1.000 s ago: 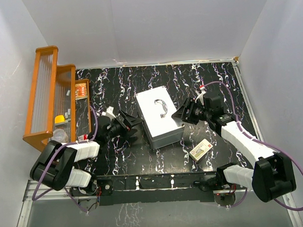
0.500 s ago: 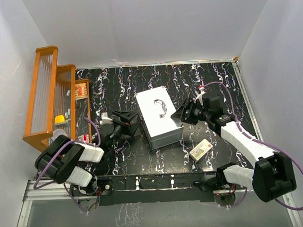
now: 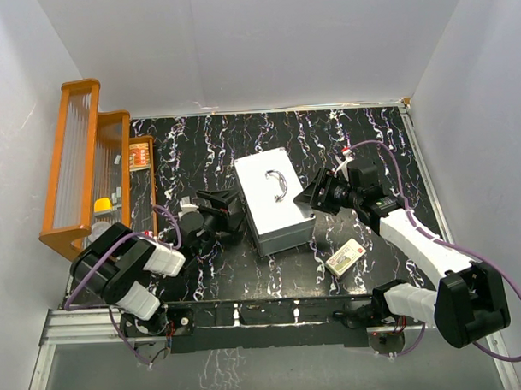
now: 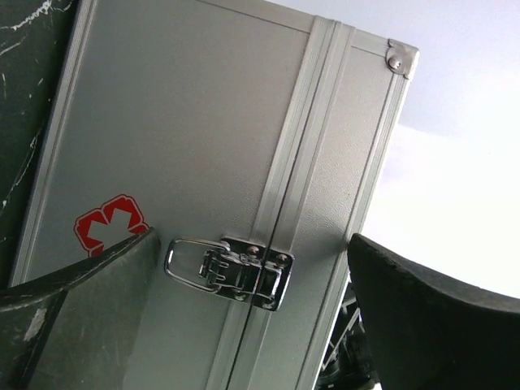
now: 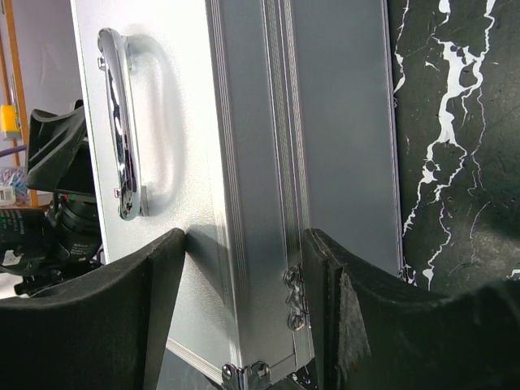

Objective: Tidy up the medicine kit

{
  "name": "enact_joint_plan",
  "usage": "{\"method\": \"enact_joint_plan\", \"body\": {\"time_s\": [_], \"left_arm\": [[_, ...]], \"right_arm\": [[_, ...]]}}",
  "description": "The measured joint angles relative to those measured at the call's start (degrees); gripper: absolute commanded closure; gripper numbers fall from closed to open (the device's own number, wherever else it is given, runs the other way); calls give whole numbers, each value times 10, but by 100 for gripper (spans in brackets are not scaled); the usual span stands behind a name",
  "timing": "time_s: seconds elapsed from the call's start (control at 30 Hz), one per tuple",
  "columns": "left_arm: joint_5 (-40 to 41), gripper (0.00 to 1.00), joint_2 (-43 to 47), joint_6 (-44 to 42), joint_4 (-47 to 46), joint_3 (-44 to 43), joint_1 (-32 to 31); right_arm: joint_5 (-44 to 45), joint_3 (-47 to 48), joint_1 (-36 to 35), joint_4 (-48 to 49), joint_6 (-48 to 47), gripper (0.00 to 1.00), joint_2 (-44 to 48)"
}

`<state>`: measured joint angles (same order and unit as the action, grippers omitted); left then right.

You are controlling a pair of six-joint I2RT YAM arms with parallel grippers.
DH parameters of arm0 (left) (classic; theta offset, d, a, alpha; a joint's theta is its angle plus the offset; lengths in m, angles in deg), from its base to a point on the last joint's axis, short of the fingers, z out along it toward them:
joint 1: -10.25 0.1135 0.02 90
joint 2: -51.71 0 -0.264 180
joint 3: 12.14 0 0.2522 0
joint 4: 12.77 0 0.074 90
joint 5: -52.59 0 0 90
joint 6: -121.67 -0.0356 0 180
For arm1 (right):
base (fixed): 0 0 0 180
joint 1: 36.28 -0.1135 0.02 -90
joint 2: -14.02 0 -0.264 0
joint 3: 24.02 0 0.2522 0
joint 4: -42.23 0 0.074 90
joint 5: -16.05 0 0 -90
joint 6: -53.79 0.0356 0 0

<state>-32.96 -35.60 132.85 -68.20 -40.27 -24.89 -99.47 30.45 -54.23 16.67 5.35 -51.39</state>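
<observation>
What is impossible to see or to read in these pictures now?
Inside of the medicine kit: all views, the lid is closed.
Print on the small box: top view, too small.
Items in the orange rack: top view, too small, partly behind its slats.
Red mark on the kit: left wrist view, partly covered by a finger of the left tool.
Whether the right tool presses the kit: right wrist view, contact lies in shadow.

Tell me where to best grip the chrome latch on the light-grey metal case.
Probably the wire loop end of the chrome latch, approached square to the side wall of the metal case: the loop stands proud, while the riveted plate lies flat.
</observation>
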Motion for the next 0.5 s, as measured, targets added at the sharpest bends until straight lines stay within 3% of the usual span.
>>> {"method": "enact_joint_plan", "body": {"time_s": [0.3, 0.5], "left_arm": [[26, 1, -59, 44, -32, -12, -20], [32, 1, -61, 51, -45, -12, -23]], "right_arm": [[13, 0, 0, -2, -3, 43, 5], [15, 2, 0, -9, -15, 36, 5]]}}
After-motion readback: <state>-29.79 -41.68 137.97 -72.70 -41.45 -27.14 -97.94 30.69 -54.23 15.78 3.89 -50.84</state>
